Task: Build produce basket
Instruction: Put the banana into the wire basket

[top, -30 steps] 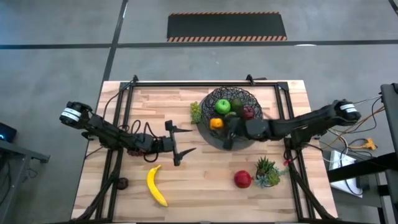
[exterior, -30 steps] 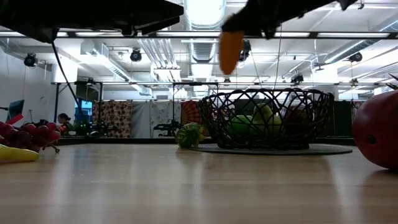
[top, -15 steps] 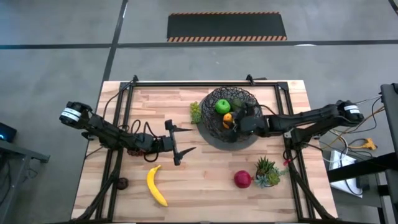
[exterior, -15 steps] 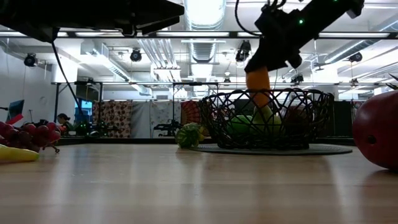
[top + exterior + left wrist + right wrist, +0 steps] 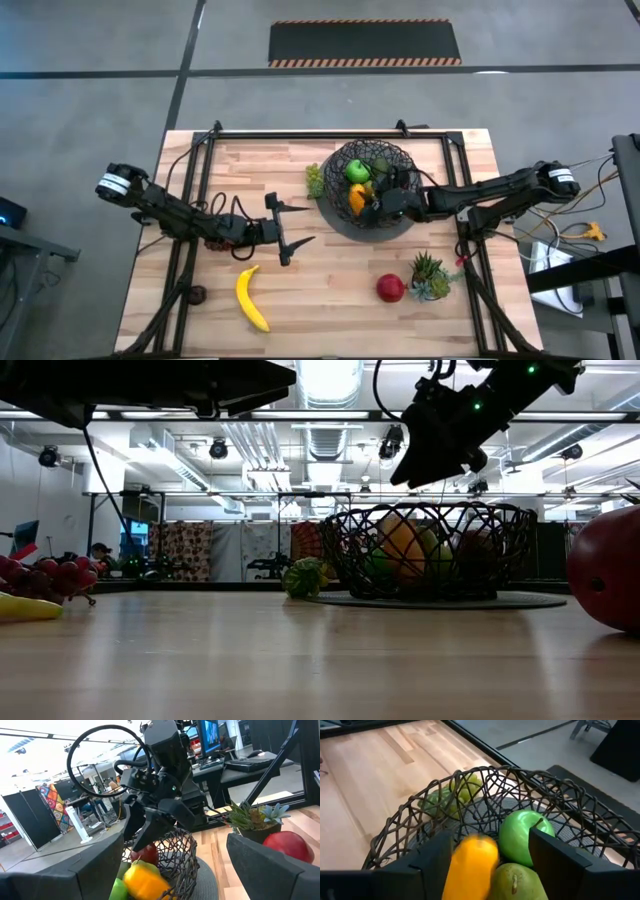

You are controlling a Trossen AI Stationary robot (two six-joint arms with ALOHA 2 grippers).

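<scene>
The black wire basket [image 5: 365, 186] stands at the table's far middle. It holds a green apple [image 5: 525, 837], a green pear [image 5: 512, 882], a red fruit [image 5: 145, 854] and the orange piece [image 5: 400, 545]. The orange piece lies loose inside, against the near-left wall. My right gripper [image 5: 422, 468] hangs open just above the basket's rim, its fingers [image 5: 437, 857] on either side of the orange piece with clear gaps. My left gripper [image 5: 300, 228] waits open, left of the basket and above the table. A banana [image 5: 252, 297] and a red apple [image 5: 390, 288] lie on the near part of the table.
Green grapes [image 5: 315, 180] lie against the basket's left side. Red grapes [image 5: 197, 294] sit under the left arm. A small spiky potted plant [image 5: 430, 275] stands beside the red apple. A black frame [image 5: 330, 131] runs along the table's far edge and sides.
My right gripper came down toward the basket with the orange piece, tipping its fingers downward and rolling. It then opened and let go. The orange piece dropped from above the rim and now lies inside the basket among the other fruit.
</scene>
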